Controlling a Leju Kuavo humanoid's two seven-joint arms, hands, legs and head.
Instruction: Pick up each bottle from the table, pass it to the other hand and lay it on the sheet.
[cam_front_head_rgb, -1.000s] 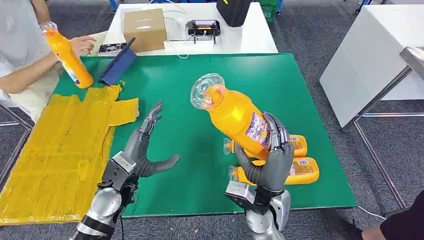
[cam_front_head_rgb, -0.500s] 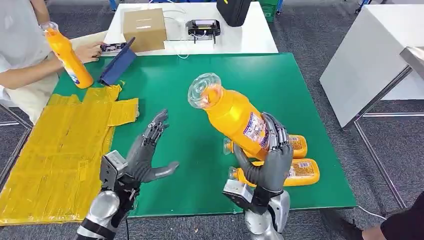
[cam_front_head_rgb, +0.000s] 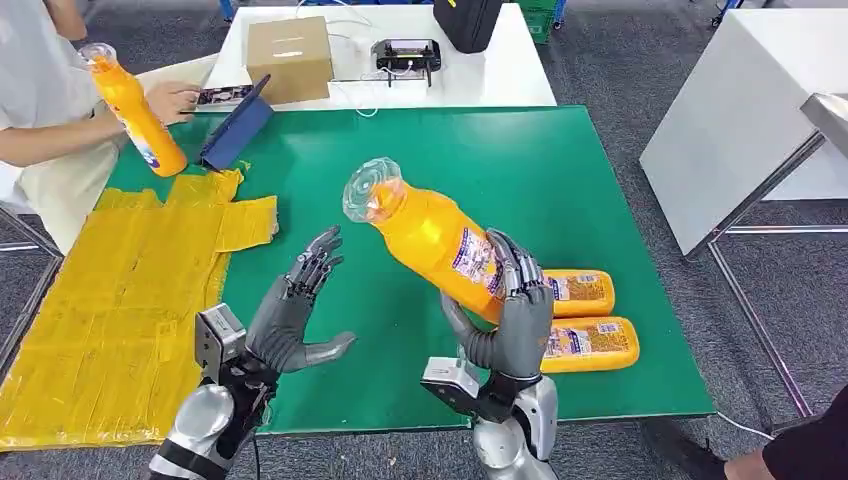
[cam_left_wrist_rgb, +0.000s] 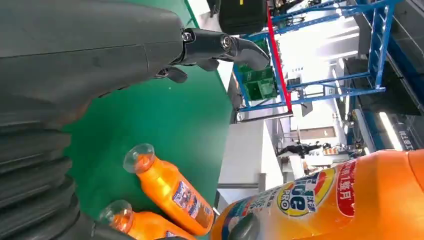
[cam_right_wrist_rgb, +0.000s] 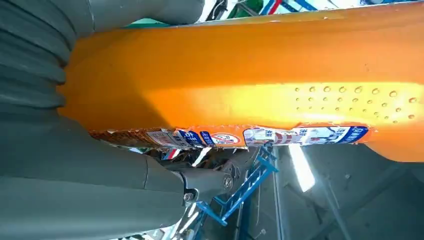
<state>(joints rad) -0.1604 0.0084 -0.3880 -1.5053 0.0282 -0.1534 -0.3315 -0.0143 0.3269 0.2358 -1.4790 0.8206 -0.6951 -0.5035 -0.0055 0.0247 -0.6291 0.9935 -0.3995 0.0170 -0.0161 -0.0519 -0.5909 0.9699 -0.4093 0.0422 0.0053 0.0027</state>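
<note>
The right hand (cam_front_head_rgb: 515, 315) grips one orange bottle (cam_front_head_rgb: 430, 240) tilted toward ten o'clock, the left hand (cam_front_head_rgb: 290, 315) waits with fingers apart, two bottles (cam_front_head_rgb: 585, 318) lie at three o'clock, and the yellow sheet (cam_front_head_rgb: 120, 300) has none.

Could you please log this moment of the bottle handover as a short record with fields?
right hand: right hand grips the held bottle around its lower body, cap tilted toward the left hand
left hand: left hand holds nothing, fingers apart, palm facing the held bottle
on table: two bottles lying side by side on the green table
sheet: yellow sheet, no bottle lying on it
person: hand at the phone, behind another bottle standing upright at the sheet's far edge
</note>
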